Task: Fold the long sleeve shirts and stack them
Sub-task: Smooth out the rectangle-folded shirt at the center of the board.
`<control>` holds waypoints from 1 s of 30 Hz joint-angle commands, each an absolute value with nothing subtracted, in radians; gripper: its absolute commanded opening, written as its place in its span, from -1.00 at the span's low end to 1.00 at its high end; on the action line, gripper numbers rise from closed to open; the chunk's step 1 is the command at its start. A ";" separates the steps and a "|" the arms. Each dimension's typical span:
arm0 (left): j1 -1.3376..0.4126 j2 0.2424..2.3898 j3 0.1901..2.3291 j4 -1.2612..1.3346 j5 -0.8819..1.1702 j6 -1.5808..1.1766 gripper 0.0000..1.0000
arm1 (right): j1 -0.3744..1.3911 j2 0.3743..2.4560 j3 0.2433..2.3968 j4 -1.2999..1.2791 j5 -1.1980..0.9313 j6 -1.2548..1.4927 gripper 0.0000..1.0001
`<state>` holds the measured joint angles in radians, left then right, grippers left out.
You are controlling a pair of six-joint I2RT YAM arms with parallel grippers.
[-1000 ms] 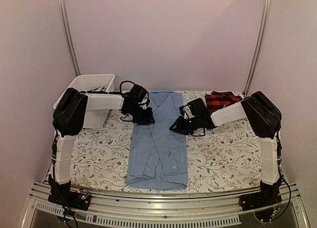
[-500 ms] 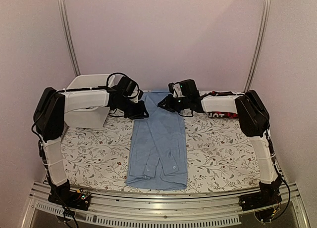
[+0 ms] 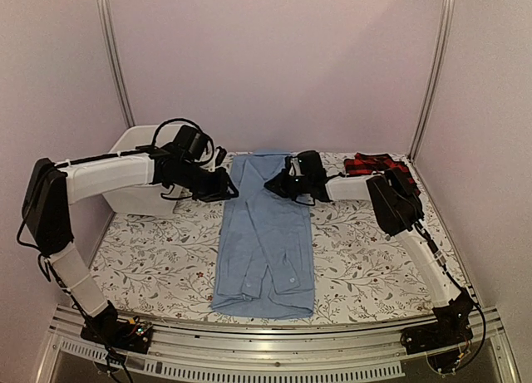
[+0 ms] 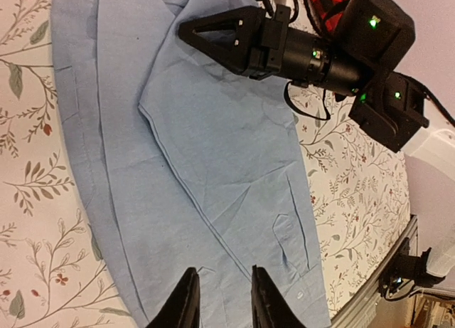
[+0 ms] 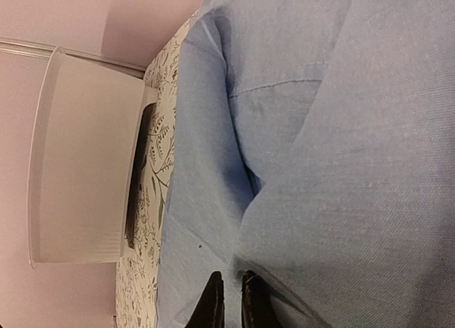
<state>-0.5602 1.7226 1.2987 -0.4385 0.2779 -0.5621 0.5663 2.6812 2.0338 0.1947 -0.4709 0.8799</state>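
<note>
pale walls, flowered table, 2 grippers at the blue shirt's far end

pale pink walls close in a table (image 3: 150, 258) covered with a white cloth printed with small flowers and twigs. a metal post (image 3: 112, 59) stands at each back corner. a white bin (image 3: 137, 140) sits at the far left of the table.

the light blue shirt (image 3: 264, 242) lies in the middle, folded into a long strip that runs from the near edge to the far edge. a button shows near its near end. the wrist views show a folded flap lying over its upper part. the red-and-black plaid shirt (image 3: 370, 165) lies bunched in the far right corner, well apart from the blue one and partly behind the right arm.

both arms stretch far out and meet at the far end of the blue shirt. the left gripper (image 3: 226, 186) hangs at the shirt's left edge. in its wrist view its fingers (image 4: 186, 303) stand a narrow gap apart over the cloth, with nothing between them. the right gripper (image 3: 274, 184) sits on the shirt near its right edge, pointing toward the left one. its fingers (image 5: 254, 296) are almost together, tips at a fold in the blue cloth. i cannot tell whether they pinch that fold.
</note>
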 commanded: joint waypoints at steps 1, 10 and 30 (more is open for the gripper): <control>-0.555 1.653 1.238 -0.432 0.284 -0.579 -0.48 | 0.560 2.703 2.045 0.230 -0.477 0.966 -0.82; -0.554 1.558 1.100 -0.396 0.293 -0.598 -0.48 | 0.551 2.548 1.980 0.167 -0.463 0.878 -0.70; -0.744 1.385 0.739 -0.193 0.283 -0.822 -0.45 | 0.773 1.786 1.069 0.133 -0.291 0.765 -0.43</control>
<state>-0.6971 1.4380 0.8005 -0.2680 0.2962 -0.7246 0.6903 1.9114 1.2255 0.1143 -0.3740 0.7441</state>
